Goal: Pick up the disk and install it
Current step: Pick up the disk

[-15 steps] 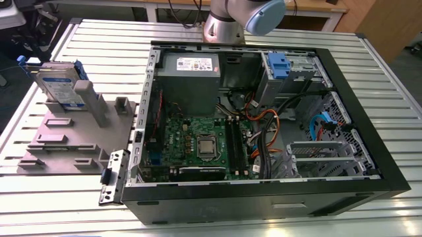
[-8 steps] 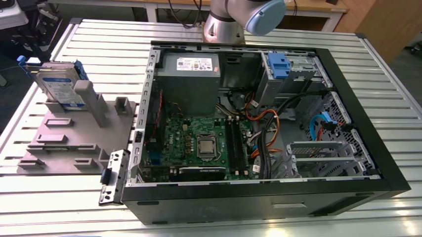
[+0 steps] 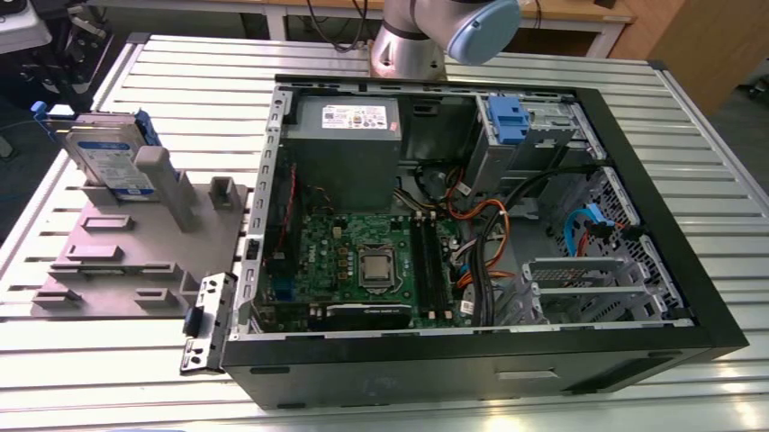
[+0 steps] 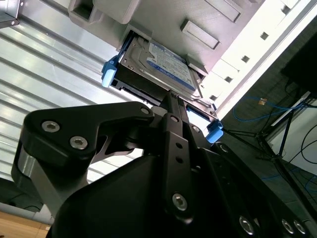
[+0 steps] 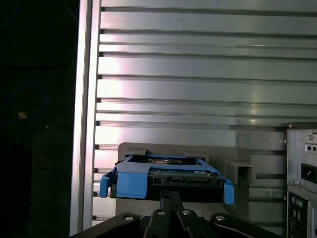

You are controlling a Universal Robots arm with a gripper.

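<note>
Pick-up approach: the disk (image 3: pixel 111 160) stands on edge in its grey fixture (image 3: pixel 132 261) on the counter (image 3: pixel 96 378), while the empty pincer (image 5: pixel 167 196), jaws together, faces it and must likely open before grasping.

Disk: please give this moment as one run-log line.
disk: upright in grey holder | gripper: close to disk, contact unclear | install: not done
</note>
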